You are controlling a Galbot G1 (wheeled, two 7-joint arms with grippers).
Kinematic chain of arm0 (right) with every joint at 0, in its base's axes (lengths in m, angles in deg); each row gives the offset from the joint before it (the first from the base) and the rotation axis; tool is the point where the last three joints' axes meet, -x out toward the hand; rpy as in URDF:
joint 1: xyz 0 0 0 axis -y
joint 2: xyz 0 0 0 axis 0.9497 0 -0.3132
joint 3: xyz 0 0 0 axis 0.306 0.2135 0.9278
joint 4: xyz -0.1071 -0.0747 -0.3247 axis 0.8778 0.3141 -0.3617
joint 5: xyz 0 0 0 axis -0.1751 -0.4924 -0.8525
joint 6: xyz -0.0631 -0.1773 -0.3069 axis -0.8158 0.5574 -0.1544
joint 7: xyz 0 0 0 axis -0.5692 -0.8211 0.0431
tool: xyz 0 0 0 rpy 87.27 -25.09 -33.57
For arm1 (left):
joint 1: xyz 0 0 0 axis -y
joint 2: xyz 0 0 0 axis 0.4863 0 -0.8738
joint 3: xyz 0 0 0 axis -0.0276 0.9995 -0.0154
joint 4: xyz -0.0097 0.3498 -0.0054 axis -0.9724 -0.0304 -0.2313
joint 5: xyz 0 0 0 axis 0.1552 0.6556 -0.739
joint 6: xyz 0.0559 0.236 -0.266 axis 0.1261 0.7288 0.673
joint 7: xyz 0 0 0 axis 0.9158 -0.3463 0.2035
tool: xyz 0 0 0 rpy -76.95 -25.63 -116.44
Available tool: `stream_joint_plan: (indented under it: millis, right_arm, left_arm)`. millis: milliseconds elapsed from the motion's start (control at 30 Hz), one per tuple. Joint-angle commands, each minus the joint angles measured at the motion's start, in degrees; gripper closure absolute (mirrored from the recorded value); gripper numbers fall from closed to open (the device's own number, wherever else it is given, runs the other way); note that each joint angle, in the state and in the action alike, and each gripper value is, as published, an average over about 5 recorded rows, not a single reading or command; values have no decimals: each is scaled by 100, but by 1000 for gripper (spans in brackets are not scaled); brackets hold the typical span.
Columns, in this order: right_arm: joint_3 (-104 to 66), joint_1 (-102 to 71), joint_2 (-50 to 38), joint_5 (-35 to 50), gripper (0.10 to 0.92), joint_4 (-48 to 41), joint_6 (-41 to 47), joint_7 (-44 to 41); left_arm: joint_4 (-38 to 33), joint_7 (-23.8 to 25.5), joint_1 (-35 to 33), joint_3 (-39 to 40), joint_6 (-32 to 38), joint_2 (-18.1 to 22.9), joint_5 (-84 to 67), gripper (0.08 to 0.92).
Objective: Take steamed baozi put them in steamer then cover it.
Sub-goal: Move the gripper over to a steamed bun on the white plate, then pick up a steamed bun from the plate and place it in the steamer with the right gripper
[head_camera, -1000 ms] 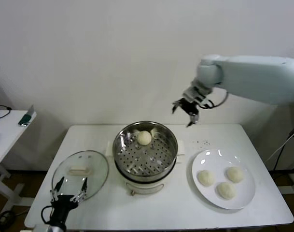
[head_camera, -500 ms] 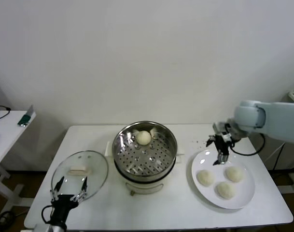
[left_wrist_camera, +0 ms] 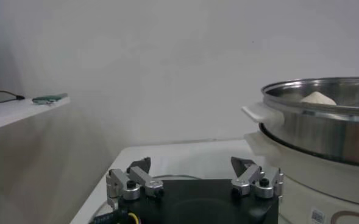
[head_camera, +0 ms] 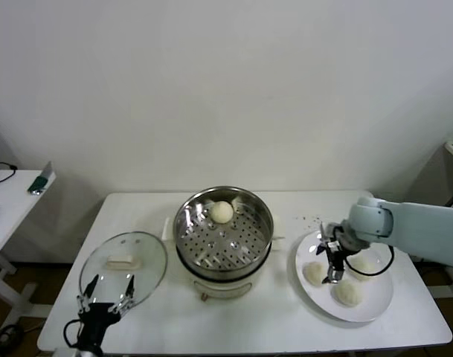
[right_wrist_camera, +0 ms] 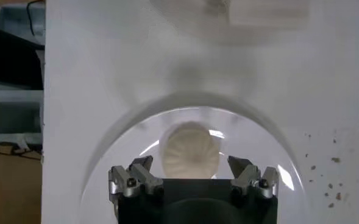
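The steel steamer stands mid-table on its cream pot base with one baozi at its far side. Three baozi lie on the white plate at the right: one at the left, one at the front, one at the right. My right gripper is open, low over the plate, with its jaws either side of the left baozi. The glass cover lies flat on the table at the left. My left gripper is open and empty, parked at the cover's near edge.
The steamer rim rises close beside the left gripper. A side table with small items stands at the far left. Dark crumbs lie on the table behind the plate.
My right arm has swung from high behind the steamer down and to the right. It now sits low over the plate at the left baozi. The left arm has not moved.
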Motion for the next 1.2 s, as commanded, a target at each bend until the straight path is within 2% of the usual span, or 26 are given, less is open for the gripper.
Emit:
stream_joint_plan:
  millis: [33,367,567,800,1000,1200]
  right_arm:
    - [-489,-655,-25,-233,203,-219,192,130]
    - [-657,-788,44,-255,209,-338,198,115]
    - [-685,-762,56,-231,305,-346,184,44]
    - [-603,-488,-3,-142,354,-277,124,-82]
    - [549,1285,63,255,363,20,-217,-480]
    - [1804,3825,765,916,364,53,-761,-1236]
  left_arm:
    - [4,-1,-19,3,11,1,13,177]
    - [10,-6,-19,0,18,-7,19,177]
    - [15,-10,-13,11,22,-3,31,177]
    - [-7,-11,-21,15,25,12,36,177]
    - [-46,-8,-27,4,5,-3,34,177]
    - [-79,-4,-25,3,-18,-41,33,177]
